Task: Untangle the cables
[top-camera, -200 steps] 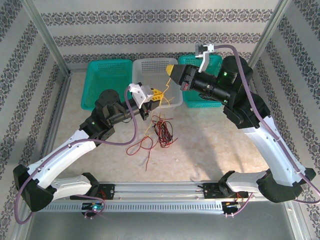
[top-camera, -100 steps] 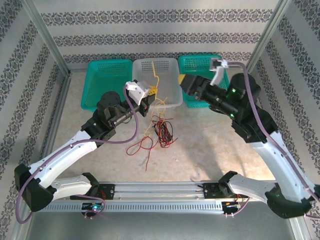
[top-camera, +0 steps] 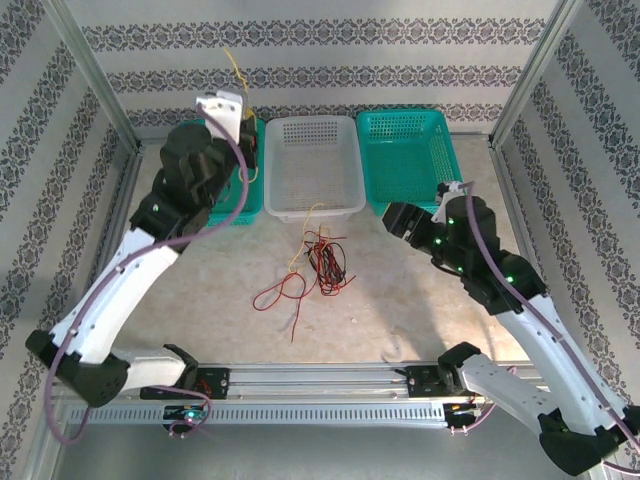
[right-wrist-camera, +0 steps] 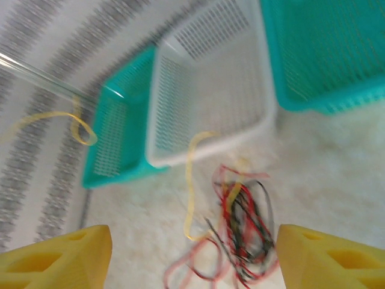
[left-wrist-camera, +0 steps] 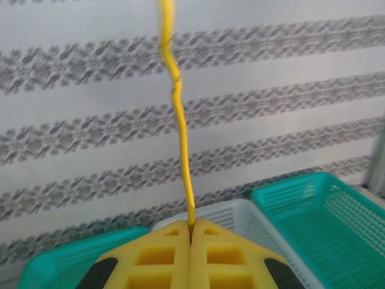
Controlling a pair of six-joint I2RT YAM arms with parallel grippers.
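Observation:
A loose tangle of red and black cables (top-camera: pixel 322 262) lies on the table in front of the white basket (top-camera: pixel 315 165). One yellow cable (top-camera: pixel 300 240) curls from that basket's front rim down to the pile. My left gripper (top-camera: pixel 240 108) is raised high over the left teal basket (top-camera: pixel 250 195), shut on another yellow cable (left-wrist-camera: pixel 177 108) that sticks up from its closed fingertips (left-wrist-camera: pixel 191 226). My right gripper (top-camera: pixel 392 220) hovers open to the right of the tangle. Between its spread fingers (right-wrist-camera: pixel 60 259) the blurred tangle (right-wrist-camera: pixel 243 223) shows, with nothing held.
A second teal basket (top-camera: pixel 405 150) stands at the back right beside the white one. Patterned walls and metal frame posts close the table on three sides. A red cable loop (top-camera: pixel 275 295) trails toward the near rail.
The left arm swung up and left from the table centre, lifting its yellow cable. The right gripper opened and dropped from over the baskets to the right of the tangle.

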